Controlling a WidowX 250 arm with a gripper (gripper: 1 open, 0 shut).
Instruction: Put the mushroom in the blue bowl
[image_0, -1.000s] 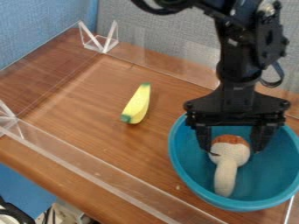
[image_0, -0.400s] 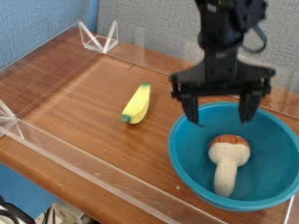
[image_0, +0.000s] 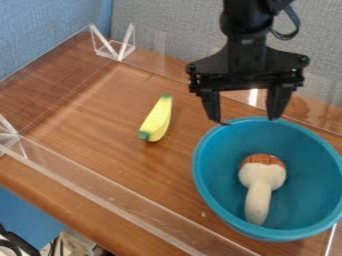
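Note:
The mushroom (image_0: 259, 184) lies on its side inside the blue bowl (image_0: 214, 190), cream stem toward the front, brown-orange cap toward the back. The bowl stands at the front right of the wooden table. My gripper (image_0: 246, 103) hangs above the bowl's back rim, pointing steeply down. Its two black fingers are spread wide with nothing between them, well clear of the mushroom.
A yellow-green banana toy (image_0: 156, 118) lies on the table left of the bowl. Clear acrylic walls (image_0: 94, 160) border the table's front and left, with triangular brackets (image_0: 112, 44) at the back left corner.
The gripper has risen out of the bowl and shifted left and back, staying open. The mushroom stays lying in the bowl.

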